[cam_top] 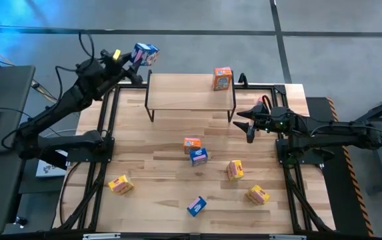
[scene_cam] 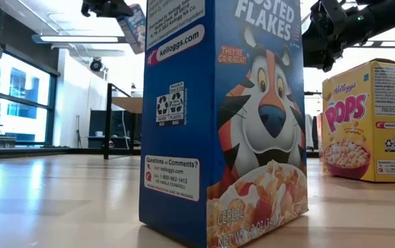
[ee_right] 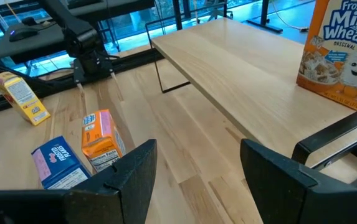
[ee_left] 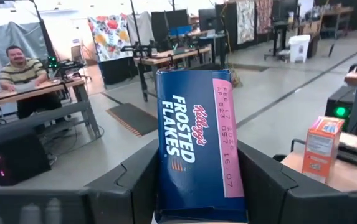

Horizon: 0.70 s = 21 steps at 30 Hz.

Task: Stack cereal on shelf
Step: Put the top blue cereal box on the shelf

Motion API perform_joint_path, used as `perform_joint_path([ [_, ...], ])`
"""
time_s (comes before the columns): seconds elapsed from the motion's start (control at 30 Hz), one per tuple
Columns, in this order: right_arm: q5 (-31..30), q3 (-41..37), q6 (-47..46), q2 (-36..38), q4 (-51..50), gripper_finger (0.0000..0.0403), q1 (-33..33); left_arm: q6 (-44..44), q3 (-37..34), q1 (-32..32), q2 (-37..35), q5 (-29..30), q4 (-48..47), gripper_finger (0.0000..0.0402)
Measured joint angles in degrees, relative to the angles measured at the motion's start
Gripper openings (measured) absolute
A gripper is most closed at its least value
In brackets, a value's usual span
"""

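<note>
Because the shelf [cam_top: 189, 91] is the goal, the left tool [cam_top: 132, 60] grips a blue cereal box [cam_top: 145, 53] aloft just beyond the shelf's left end; the right tool [cam_top: 247, 123] waits open beside the shelf's right end; one orange box [cam_top: 222, 79] already stands on it.

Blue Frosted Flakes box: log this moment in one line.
left gripper: shut on blue cardboard Frosted Flakes box, raised beside shelf | right gripper: open, empty | orange box on shelf

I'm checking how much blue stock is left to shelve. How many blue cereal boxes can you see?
3: one held in the left hand beyond the shelf's left end, one mid-table, one near the front edge.
</note>
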<state>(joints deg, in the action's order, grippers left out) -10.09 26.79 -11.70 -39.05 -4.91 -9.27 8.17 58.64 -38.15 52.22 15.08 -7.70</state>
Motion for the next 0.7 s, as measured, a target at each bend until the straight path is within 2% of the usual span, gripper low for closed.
perform_joint_path([
  [0.1, 0.0, 0.0, 0.0, 0.0, 0.0, 0.0224, 0.0, 0.6, 4.0, 0.0, 3.1, -0.5, -1.8, 0.0172],
  [0.3, 0.0, 0.0, 0.0, 0.0, 0.0, 0.0224, 0.0, 1.2, 9.0, 0.0, 8.7, -6.3, -3.5, 0.0172],
  [0.43, 0.0, 0.0, 0.0, 0.0, 0.0, 0.0224, 0.0, 7.0, 11.0, 0.0, 12.2, -11.4, -3.2, 0.0172],
  [0.7, 0.0, 0.0, 0.0, 0.0, 0.0, 0.0224, 0.0, 10.6, 14.6, 0.0, 19.4, -15.8, -4.2, 0.0172],
])
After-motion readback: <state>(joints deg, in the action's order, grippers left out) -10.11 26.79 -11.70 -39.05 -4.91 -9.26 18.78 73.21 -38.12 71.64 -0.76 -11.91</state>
